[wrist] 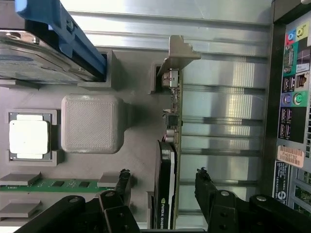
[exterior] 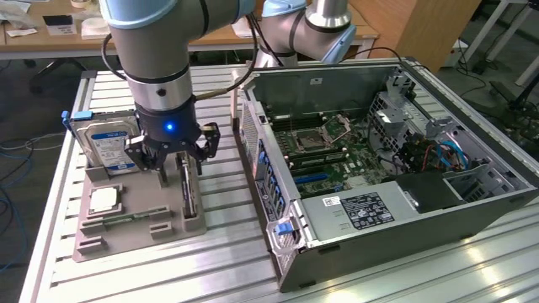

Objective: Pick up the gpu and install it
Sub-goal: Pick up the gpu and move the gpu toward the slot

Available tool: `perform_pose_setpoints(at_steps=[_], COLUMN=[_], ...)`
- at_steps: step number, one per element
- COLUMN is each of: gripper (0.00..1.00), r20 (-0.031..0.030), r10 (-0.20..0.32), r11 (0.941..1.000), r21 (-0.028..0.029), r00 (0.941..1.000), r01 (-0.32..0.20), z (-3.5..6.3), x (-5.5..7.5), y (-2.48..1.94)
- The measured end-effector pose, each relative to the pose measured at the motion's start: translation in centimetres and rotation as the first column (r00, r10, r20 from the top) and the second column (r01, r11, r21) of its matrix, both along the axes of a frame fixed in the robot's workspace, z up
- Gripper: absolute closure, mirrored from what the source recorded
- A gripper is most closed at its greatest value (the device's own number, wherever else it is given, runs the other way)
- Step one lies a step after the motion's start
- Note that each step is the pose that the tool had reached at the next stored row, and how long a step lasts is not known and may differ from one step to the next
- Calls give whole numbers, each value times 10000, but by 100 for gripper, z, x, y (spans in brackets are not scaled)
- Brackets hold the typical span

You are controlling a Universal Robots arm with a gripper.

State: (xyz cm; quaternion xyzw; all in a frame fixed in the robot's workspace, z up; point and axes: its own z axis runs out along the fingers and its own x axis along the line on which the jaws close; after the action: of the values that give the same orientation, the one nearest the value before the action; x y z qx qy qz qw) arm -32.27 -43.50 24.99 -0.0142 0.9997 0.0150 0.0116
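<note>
Black tool point(wrist: 163, 174) spread astride gpu point(wrist: 165, 204); wrist cam shows side gaps.

Exterior camera high, looking down on tray point(exterior: 135, 237) and open computer case point(exterior: 421, 243), my wrist camera close above, facing down past my fingers point(wrist: 204, 189), tray shared.

gpu point(exterior: 187, 189): thin dark card standing on edge in a slot of the grey holder point(exterior: 126, 237), 9 o'clock of the open case point(exterior: 379, 158), exterior view. Silvery bracket point(wrist: 181, 53) at one end, black fan housing point(wrist: 164, 194) on one face. My gripper point(wrist: 163, 174) straddles it, jaws apart, not touching
</note>
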Motion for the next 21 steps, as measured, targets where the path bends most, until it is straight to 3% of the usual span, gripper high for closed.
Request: perform_pose_setpoints(at_steps=[10, 21], gripper=[35, 35], r20=[1, 2], r10=[-245, -306], r11=[9997, 9995], r21=[1, 1], r00=[9997, 9995], r01=[245, 306], z=[-168, -366], x=[6, 11], y=[1, 33])
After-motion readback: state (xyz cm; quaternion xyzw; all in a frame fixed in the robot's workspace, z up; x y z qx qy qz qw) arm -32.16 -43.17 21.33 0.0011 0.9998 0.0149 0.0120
